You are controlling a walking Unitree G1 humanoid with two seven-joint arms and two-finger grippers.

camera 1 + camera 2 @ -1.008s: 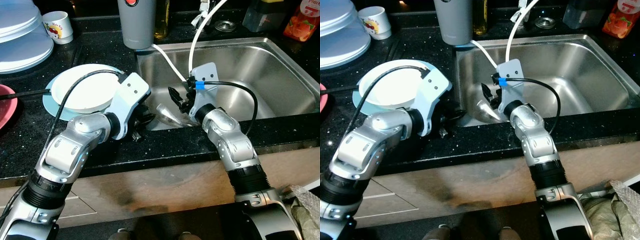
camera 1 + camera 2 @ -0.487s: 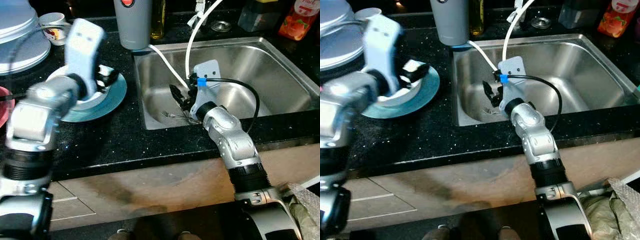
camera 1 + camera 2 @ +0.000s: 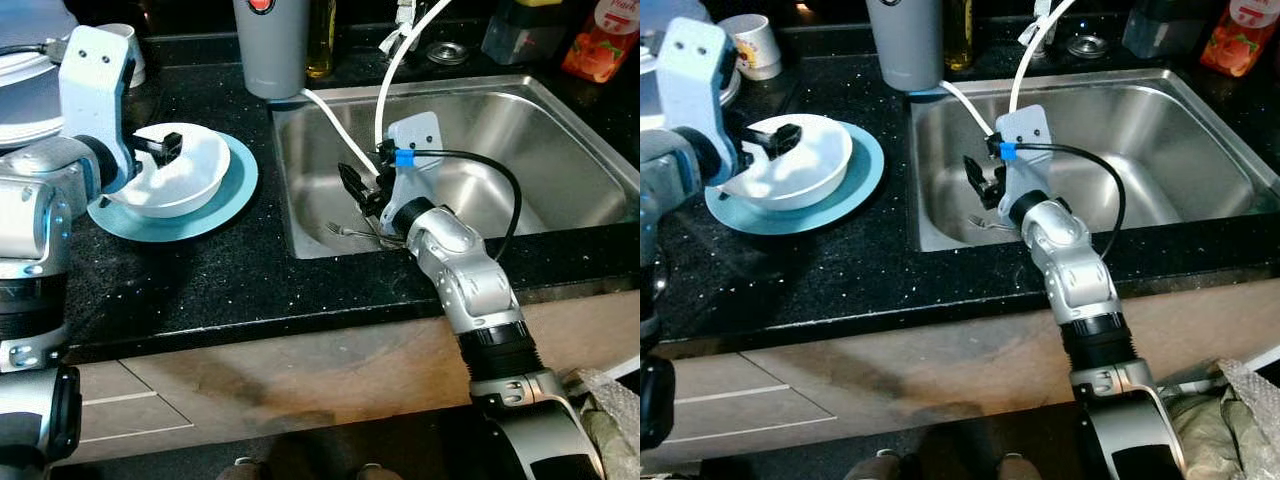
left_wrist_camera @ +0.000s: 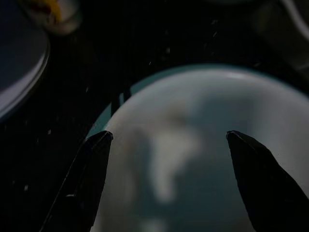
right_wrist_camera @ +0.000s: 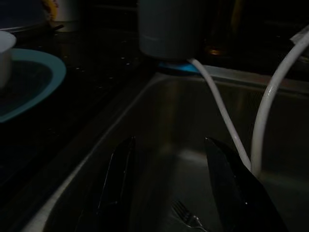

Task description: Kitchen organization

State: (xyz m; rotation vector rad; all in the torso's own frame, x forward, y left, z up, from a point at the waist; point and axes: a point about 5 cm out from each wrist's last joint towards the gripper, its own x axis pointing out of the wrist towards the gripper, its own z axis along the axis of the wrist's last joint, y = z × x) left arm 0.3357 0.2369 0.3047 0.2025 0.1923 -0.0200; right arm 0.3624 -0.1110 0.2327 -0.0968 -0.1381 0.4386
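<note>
From my remote station I see the steel sink set into a black counter, and I place everything else by it. My right gripper hangs inside the sink at its near left corner, its 2 black fingers spread apart and empty, poised just above a fork that lies on the sink floor by the near wall. 2 white hoses drop into the sink from its far rim. On the counter left of the sink sits a teal plate with a white bowl resting on it. My left gripper hovers over the bowl's far left rim; the wrist view shows its fingers parted on either side of the bowl, gripping nothing. Behind the sink's far left corner stands a grey tumbler, touching 1 hose at its base. Farther left of that are a small printed cup and stacked pale plates. An orange juice carton stands beyond the sink's far right corner.
</note>
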